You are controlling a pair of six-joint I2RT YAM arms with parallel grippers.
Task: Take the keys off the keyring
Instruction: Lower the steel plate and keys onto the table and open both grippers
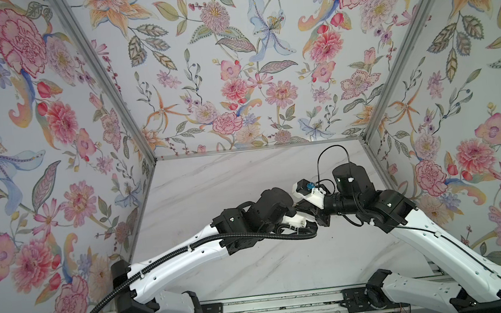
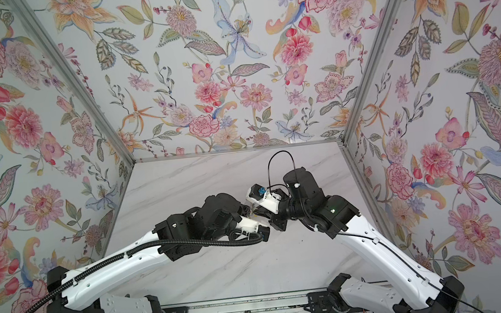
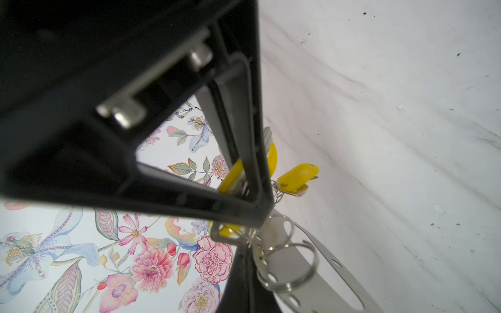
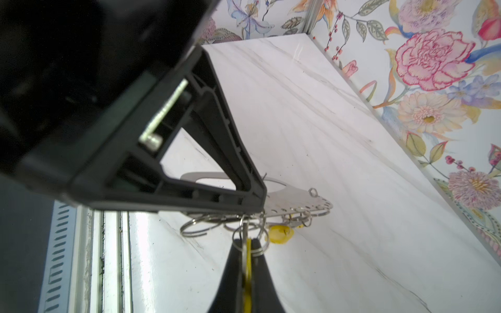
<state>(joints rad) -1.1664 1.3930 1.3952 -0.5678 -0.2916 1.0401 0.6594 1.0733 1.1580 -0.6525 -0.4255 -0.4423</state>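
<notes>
The keyring (image 4: 295, 200) is a flat grey metal strip with a big rounded opening, held above the table. My left gripper (image 3: 245, 250) is shut on it; in the right wrist view its tip (image 4: 259, 207) covers the strip's middle. Wire split rings (image 3: 290, 265) hang from the small holes at the keyring's (image 3: 320, 287) end. My right gripper (image 4: 245, 241) is shut on one key (image 4: 246, 260), whose silver blade and yellow tag sit between the pads. More yellow-tagged keys (image 3: 295, 176) dangle from the rings, one (image 4: 280, 233) below the strip. In both top views the wrists hide all this.
The white marble table (image 1: 245, 180) lies under both arms, which meet near its middle right. Floral walls (image 1: 233, 70) close in the back and both sides. A metal rail (image 4: 108, 257) runs along the front edge.
</notes>
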